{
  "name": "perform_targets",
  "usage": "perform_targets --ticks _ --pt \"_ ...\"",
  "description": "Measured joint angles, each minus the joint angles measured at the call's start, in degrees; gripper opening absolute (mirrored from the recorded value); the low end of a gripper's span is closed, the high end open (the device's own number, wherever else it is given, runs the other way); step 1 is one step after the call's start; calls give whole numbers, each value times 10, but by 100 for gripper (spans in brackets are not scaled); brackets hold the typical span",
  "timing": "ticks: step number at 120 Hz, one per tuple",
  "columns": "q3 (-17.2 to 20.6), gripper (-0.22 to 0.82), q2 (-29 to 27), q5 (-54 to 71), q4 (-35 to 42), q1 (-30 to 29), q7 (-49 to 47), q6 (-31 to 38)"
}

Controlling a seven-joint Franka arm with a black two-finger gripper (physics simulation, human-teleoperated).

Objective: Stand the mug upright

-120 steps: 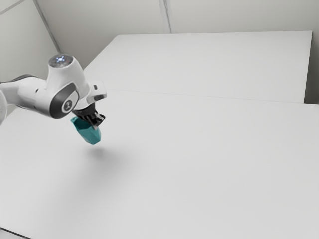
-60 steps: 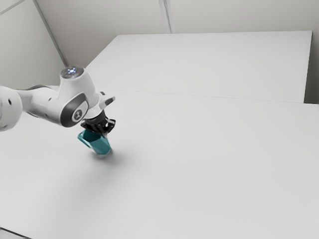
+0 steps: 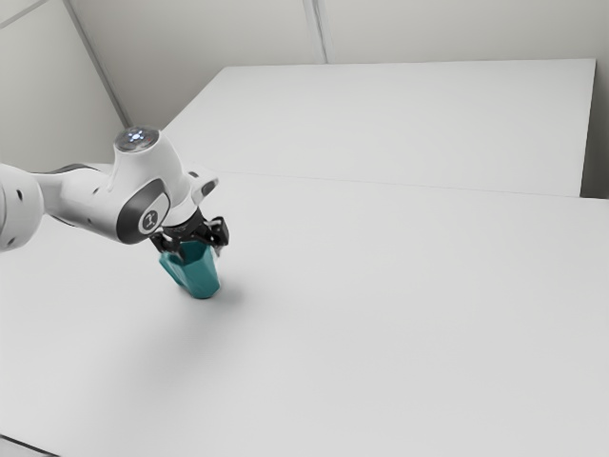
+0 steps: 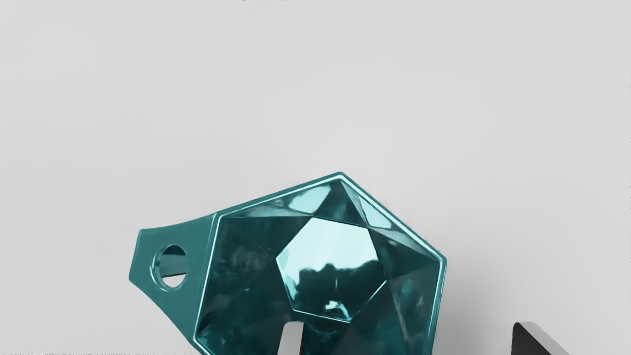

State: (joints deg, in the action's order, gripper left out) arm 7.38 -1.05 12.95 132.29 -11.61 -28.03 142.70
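Observation:
My gripper [image 3: 201, 248] is over the mouth of the teal faceted mug [image 3: 199, 275] in the exterior view. The mug is mouth up, its top leaning a little toward the exterior view's left, with its base low at the table. In the wrist view the gripper [image 4: 408, 328] is open: one finger reaches over the hollow of the mug [image 4: 209, 256], and the other stands outside the rim with a gap beside the wall. The handle with its round hole juts out on the side away from that outer finger. Contact between the base and table is hard to tell.
The wide pale table [image 3: 400, 314] stretches around the mug, with a soft shadow beside the base. A raised-looking pale surface [image 3: 409, 124] lies farther back, before grey walls. A dark line crosses the near left corner.
The mug has come down and toward the exterior view's right, turning from a strong tilt to nearly upright. My hand moved down with it, and the fingers have spread apart since half a second ago.

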Motion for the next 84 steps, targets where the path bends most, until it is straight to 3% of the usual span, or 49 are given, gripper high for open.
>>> perform_targets --ticks 36,84 --pt "5 56 -53 0 -9 -2 -21 -33" --pt "32 60 -50 -10 -203 20 30 -236"
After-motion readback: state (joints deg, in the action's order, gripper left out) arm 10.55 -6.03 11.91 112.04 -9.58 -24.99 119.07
